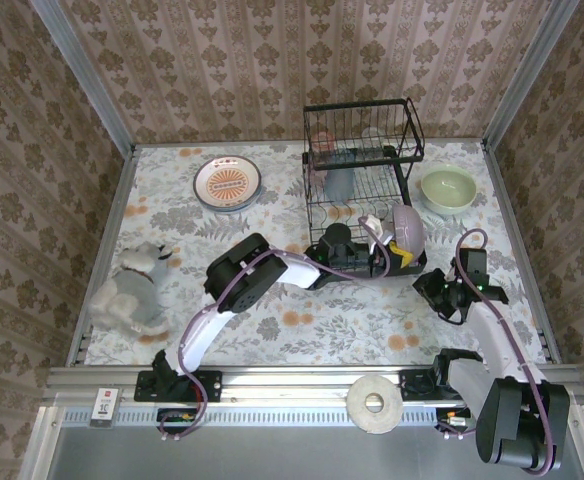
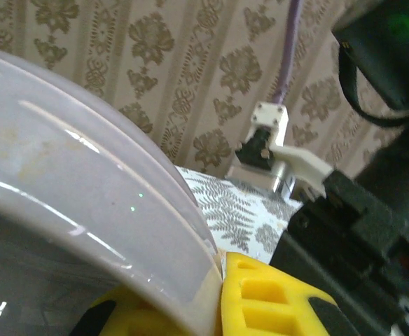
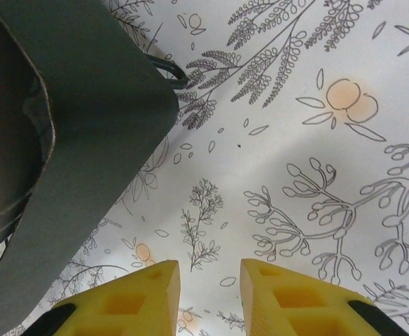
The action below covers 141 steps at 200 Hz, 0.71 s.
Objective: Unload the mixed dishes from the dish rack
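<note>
Step in hand: The lilac bowl (image 1: 408,228) was being taken out of the dish rack (image 1: 363,118). It was at the rack's near right corner, tipped up on edge.
Bowl and rack: I could not tell from the top view whether the bowl touched the wires or had come free of them.
Left gripper (image 1: 399,252): It was clamped tight on the bowl's rim. In the left wrist view, the yellow fingers (image 2: 260,301) pinched the rim of the bowl (image 2: 85,203) from both sides.
Left arm pose: It reached far across the table (image 1: 352,320), elbow bent, with the wrist low at the foot of the rack.
Right gripper (image 1: 442,297): Its fingers stood partly apart with nothing between them. In the right wrist view, the gripper (image 3: 209,280) faced down at the bare tablecloth.
Right arm pose: It was folded, with the gripper low, just right of the lilac bowl and near it.
Already out: A plate (image 1: 227,184) with an orange centre lay far left of the rack, and a green bowl (image 1: 448,190) lay to its right.
Left to unload: The glasses (image 1: 338,182) stood in the rack.
Next move, as I judged it: Draw the bowl clear of the wires, level it, and set it on open tablecloth, taking care not to brush the right arm close by.
</note>
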Each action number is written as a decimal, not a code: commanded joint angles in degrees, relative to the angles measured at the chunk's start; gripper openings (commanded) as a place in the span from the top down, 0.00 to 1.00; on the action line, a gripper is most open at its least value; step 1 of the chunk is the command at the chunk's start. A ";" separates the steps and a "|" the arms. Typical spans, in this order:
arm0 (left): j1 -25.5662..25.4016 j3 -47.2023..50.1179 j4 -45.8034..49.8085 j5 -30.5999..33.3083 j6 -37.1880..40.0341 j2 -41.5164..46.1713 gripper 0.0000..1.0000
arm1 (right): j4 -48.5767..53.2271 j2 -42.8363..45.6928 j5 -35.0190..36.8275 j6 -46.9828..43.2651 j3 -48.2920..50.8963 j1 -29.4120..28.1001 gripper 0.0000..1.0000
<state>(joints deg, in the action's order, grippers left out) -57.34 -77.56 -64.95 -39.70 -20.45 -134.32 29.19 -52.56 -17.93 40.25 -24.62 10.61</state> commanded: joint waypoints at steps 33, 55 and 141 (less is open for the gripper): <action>-1.01 1.71 -10.64 -8.97 22.48 4.98 1.00 | 4.43 1.06 0.97 -1.19 -3.10 0.18 0.69; -1.52 2.55 -10.60 -6.35 28.22 4.68 1.00 | 5.54 1.18 1.27 -1.48 -3.57 0.20 0.69; -3.56 -1.94 -10.82 9.30 28.84 1.33 1.00 | 7.01 1.70 4.35 -1.48 -6.54 0.16 0.72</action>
<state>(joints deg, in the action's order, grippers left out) -59.11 -74.17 -65.06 -36.23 -1.37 -133.36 34.74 -51.33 -15.38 39.20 -29.28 10.61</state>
